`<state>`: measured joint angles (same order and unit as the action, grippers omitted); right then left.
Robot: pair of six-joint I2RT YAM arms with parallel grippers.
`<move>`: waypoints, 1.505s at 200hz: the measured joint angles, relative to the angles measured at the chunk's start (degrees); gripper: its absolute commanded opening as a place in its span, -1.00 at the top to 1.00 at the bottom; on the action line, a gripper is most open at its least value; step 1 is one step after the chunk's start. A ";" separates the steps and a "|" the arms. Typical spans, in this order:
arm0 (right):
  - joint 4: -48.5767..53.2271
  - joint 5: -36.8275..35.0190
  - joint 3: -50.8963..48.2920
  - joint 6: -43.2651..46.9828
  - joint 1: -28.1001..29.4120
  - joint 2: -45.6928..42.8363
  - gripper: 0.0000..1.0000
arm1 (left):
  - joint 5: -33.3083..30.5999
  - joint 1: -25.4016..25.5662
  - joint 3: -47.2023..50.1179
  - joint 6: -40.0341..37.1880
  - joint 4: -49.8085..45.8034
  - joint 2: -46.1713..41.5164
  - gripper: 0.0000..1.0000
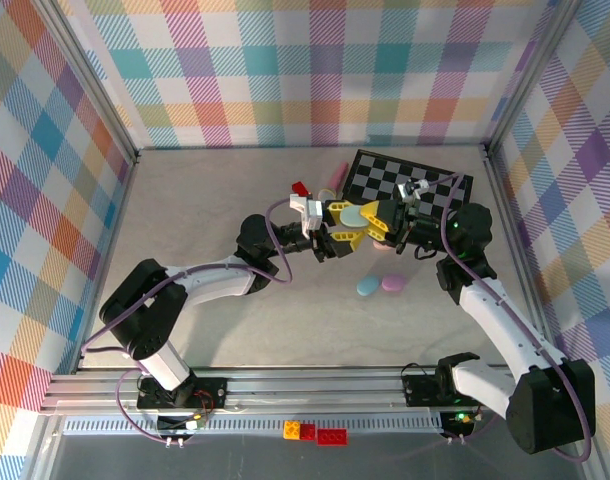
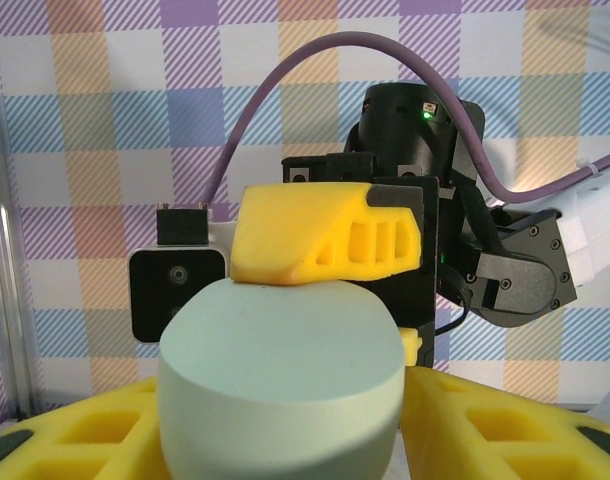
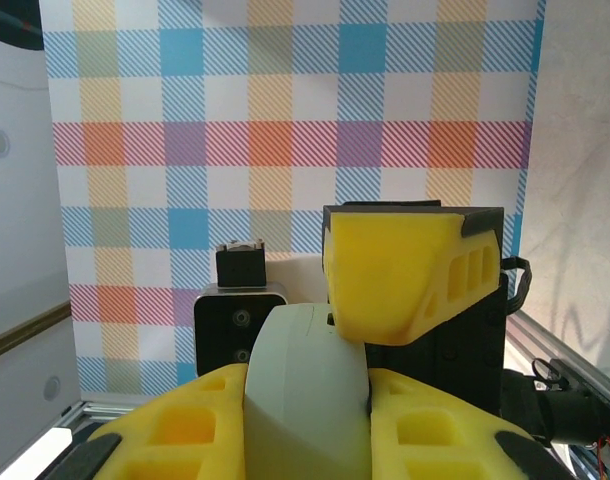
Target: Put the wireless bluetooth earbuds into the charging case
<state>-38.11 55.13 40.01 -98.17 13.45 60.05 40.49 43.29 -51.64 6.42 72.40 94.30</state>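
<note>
The left tool (image 1: 343, 226) has its yellow fingers part open across the broad width of the pale mint oval plastic charging case (image 1: 360, 214). The case is held above the grey worktop (image 1: 215, 200), midway between the arms. On its right, the right tool (image 1: 379, 226) pinches the same case across its thin side. Neither arm is nearer, and the right looks to be handing it to the left.

The left pincer (image 1: 342, 224) and right pincer (image 1: 381, 222) meet on a pale mint case (image 1: 360, 214), apparently only the right one gripping it.
</note>
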 measured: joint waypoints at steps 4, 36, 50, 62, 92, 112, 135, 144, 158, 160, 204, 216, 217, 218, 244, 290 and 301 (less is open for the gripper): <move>-0.02 0.02 0.00 -0.04 0.00 0.00 0.86 | 0.00 0.00 0.00 0.00 0.00 0.00 0.00; -0.02 0.09 0.00 -0.17 0.00 0.00 0.86 | -0.04 -0.09 0.00 -0.02 0.00 0.00 0.03; 0.00 0.11 0.02 -0.15 0.00 0.00 0.86 | -0.04 -0.09 0.00 -0.02 0.00 0.00 0.03; 0.02 0.11 0.00 -0.13 0.00 0.00 0.86 | -0.04 -0.09 0.00 0.00 0.00 0.00 0.03; 0.46 0.22 0.00 0.07 0.00 0.00 0.86 | -0.02 -0.09 0.00 0.02 -0.04 0.00 0.02; 0.81 0.24 0.02 0.11 0.00 0.00 0.86 | -0.02 -0.09 0.00 0.04 -0.04 0.00 0.02; 0.90 0.26 0.00 0.46 0.00 0.00 0.86 | -0.02 -0.09 0.00 0.07 -0.04 0.00 0.06; 0.96 0.31 0.00 0.52 0.00 0.00 0.86 | -0.04 -0.11 -0.02 0.26 -0.04 0.04 0.13; 1.09 0.44 0.00 0.70 0.00 -0.02 0.85 | 0.00 -0.15 -0.02 0.39 -0.13 0.07 0.18; 1.11 0.44 0.02 0.72 0.00 -0.02 0.85 | 0.00 -0.15 -0.02 0.35 -0.15 0.09 0.19; 3.80 -0.11 0.07 1.99 0.02 -0.92 0.07 | 0.66 -0.22 -0.02 0.46 -0.46 0.20 0.29; 5.25 -0.68 0.11 3.28 0.09 -1.33 -0.16 | 1.11 -0.20 -0.02 0.46 -0.33 0.22 0.29; 5.33 -0.72 0.11 3.26 0.09 -1.33 -0.17 | 1.14 -0.20 -0.02 0.46 -0.33 0.22 0.29; 5.66 -0.87 0.11 3.08 0.04 -1.40 -0.19 | 1.20 -0.20 -0.02 0.46 -0.31 0.22 0.29; 12.57 -3.67 1.07 7.58 -0.15 -2.78 -0.48 | 1.95 -0.20 -0.07 0.42 -0.42 0.22 0.29; 35.28 -12.63 8.70 27.54 -0.57 -7.67 -0.72 | 2.01 -0.44 0.79 0.42 -1.90 -1.01 0.29; 40.63 -14.73 12.20 35.63 -0.55 -8.04 -0.72 | 2.03 -0.70 1.62 0.42 -2.23 -1.86 0.28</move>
<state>2.52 40.40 52.21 -62.54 12.91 52.01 42.52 42.59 -50.02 6.83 70.17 92.44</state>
